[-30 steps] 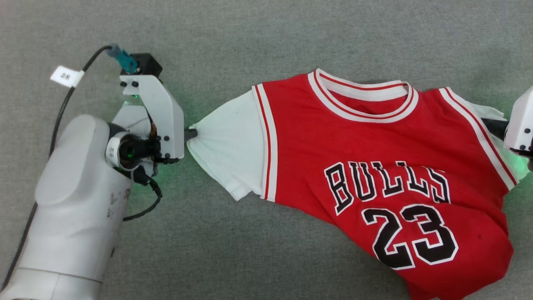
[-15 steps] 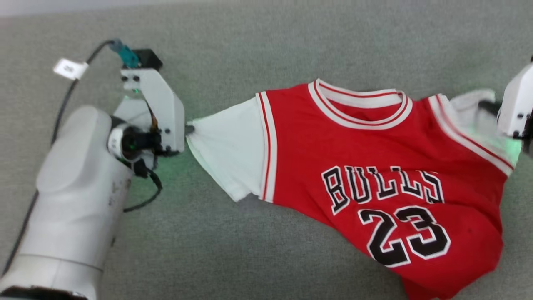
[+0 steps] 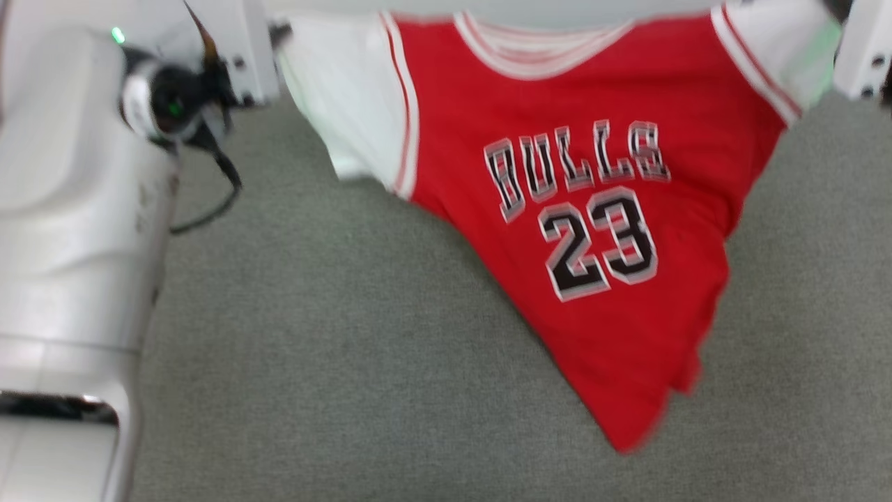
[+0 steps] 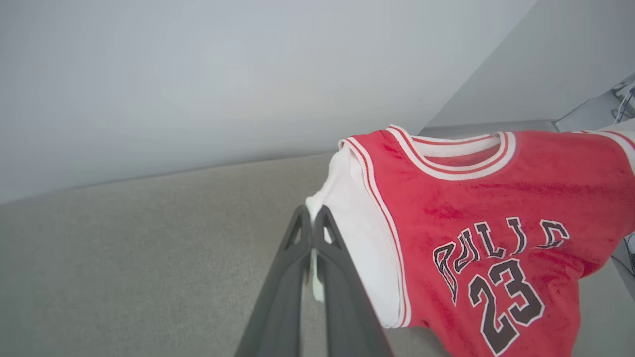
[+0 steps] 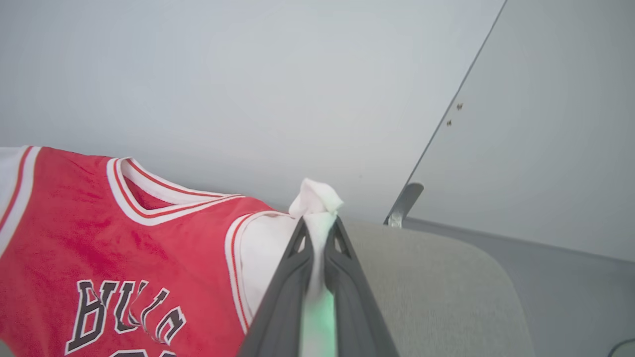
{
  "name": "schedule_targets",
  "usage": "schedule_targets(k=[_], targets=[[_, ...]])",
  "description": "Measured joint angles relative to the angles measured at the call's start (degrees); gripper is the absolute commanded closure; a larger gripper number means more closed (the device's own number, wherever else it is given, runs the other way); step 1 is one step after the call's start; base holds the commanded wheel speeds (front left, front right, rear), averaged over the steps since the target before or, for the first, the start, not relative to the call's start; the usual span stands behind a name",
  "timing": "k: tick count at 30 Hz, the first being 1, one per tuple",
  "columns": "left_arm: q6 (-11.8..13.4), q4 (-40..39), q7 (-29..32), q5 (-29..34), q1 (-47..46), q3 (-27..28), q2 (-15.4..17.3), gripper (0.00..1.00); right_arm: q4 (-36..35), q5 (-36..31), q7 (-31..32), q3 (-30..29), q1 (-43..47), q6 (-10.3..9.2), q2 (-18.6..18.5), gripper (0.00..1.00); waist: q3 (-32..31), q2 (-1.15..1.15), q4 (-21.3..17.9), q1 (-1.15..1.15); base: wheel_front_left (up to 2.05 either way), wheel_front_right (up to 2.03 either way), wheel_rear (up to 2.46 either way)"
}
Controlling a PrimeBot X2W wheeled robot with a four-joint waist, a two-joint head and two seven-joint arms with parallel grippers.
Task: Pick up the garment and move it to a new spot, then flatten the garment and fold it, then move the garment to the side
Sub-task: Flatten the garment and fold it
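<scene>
Two grips on one garment [image 3: 592,90], one at each white sleeve. At the left, left gripper [image 4: 312,213] pressed together on the sleeve's outer edge, with a sliver of white cloth pinched between the dark fingers [image 4: 280,297]. At the right, right gripper [image 5: 317,223] clamped likewise on the bunched tip of the other sleeve, with a tuft of white poking out past the tips. Strung between them by the shoulders, striped collar at the far side, chest facing the head camera. Red body with black "BULLS" and "23" sagging toward the near right and narrowing to a point above the grey surface [image 3: 313,348]; cannot tell whether that point touches it. Motion-blurred in the head view. Pale left forearm [image 3: 70,209] at the near left, black cable [image 3: 223,188] looping beside it. Plain light wall [image 4: 198,74] at the far side in both wrist views.
</scene>
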Motion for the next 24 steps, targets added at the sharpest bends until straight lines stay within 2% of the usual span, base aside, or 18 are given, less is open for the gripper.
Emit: schedule_targets(k=[2, 7, 14, 19, 24], targets=[[-0.1, 0.4, -1.2, 0.1, -1.1, 0.2, 0.1, 1.00, 0.3, -0.4, -1.1, 0.4, -1.1, 0.00, 0.3, 1.00, -0.6, 0.00, 0.1, 0.00, 0.00, 0.00, 0.00], [-0.6, 2.6, -7.7, 1.7, -5.8, 0.3, 0.3, 1.00, 2.7, -3.4, -8.9, 3.1, -5.8, 0.01, 1.5, 1.00, -3.4, 0.00, 0.7, 0.00, 0.00, 0.00, 0.00], [-1.2, 7.3, -15.1, 3.4, -10.1, 0.1, 0.4, 1.00, 10.7, -7.0, -18.5, 4.3, -11.5, 0.01, 3.9, 1.00, -7.5, 0.00, 1.4, 0.00, 0.00, 0.00, 0.00], [-1.7, 10.1, -18.2, 2.9, -12.3, 0.6, -0.1, 1.00, 15.9, -7.8, -21.3, 5.3, -14.3, 0.01, 5.8, 1.00, -9.8, 0.00, 1.9, 0.00, 0.00, 0.00, 0.00], [-2.1, 11.8, -19.7, 2.8, -14.9, 0.5, -0.5, 1.00, 18.7, -7.7, -23.1, 6.7, -17.3, 0.01, 6.2, 1.00, -9.5, 0.00, 2.6, 0.00, 0.00, 0.00, 0.00]])
